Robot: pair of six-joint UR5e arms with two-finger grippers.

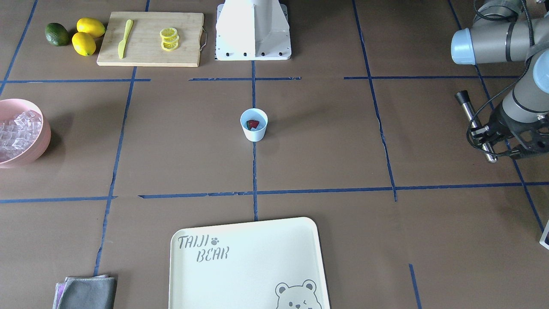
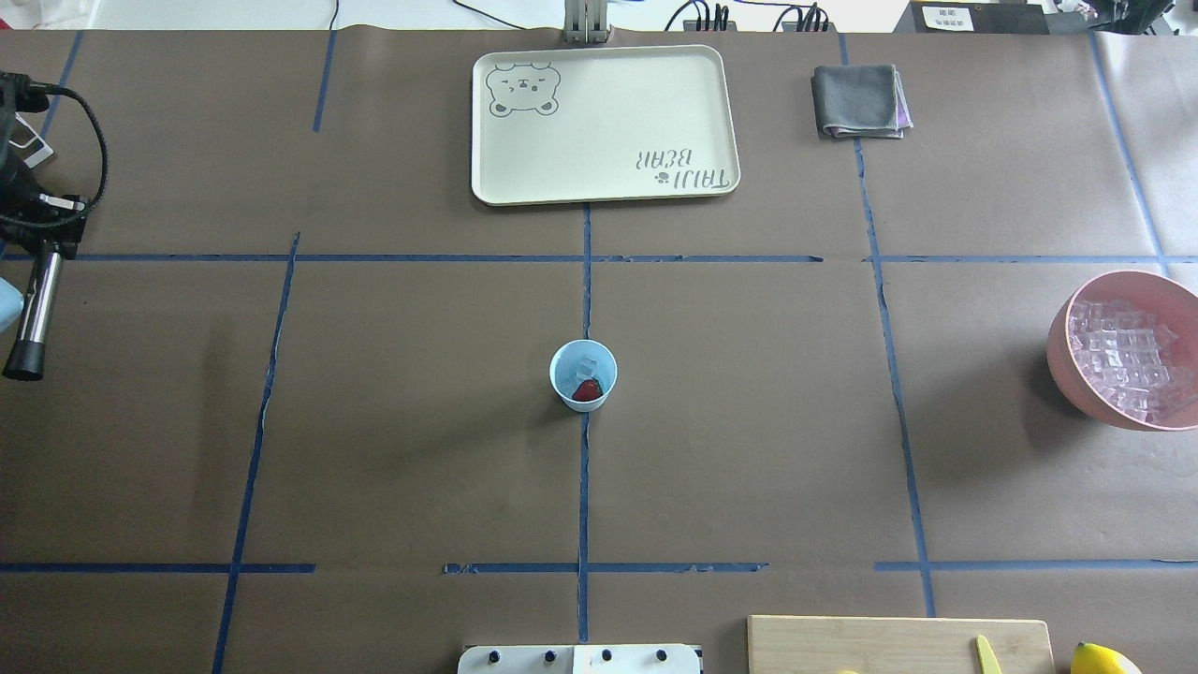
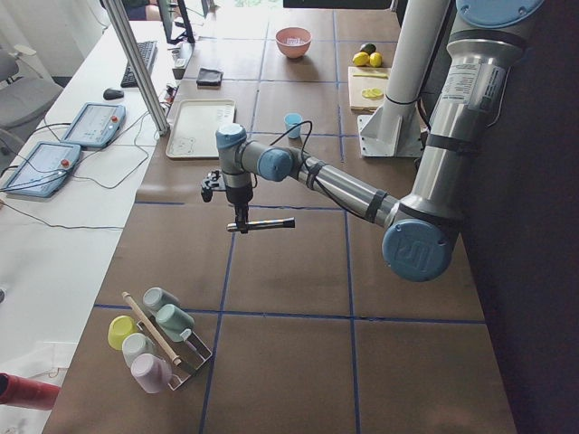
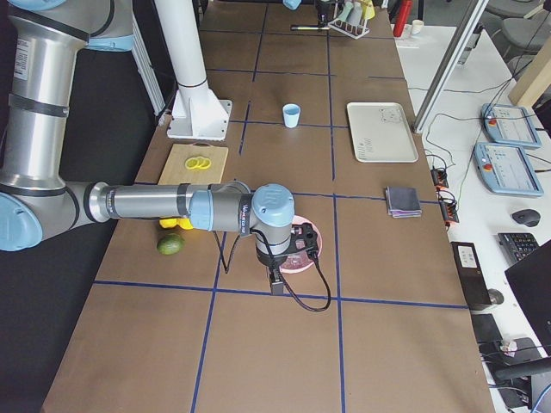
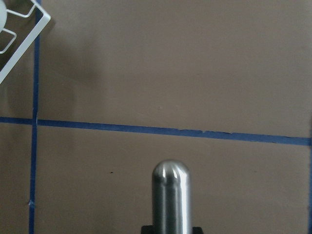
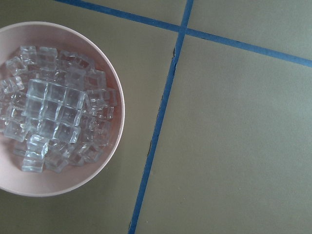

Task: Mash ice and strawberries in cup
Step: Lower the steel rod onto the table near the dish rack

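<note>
Overhead exterior: cup (image 2: 562,373) (strawberry (image 2: 587,390), seemingly ice (image 2: 590,363)) far from left gripper (image 2: 51,246) holding rod (image 2: 37,301).

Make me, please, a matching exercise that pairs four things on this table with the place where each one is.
Things
1. strawberry
2. lemon slices
3. metal muddler
4. grey cloth

Places
A. on the wooden cutting board
B. clamped in the left gripper, above the table
C. inside the light-blue cup
D. on the table beside the cream tray

Pairs: 1-C, 2-A, 3-B, 4-D
</note>
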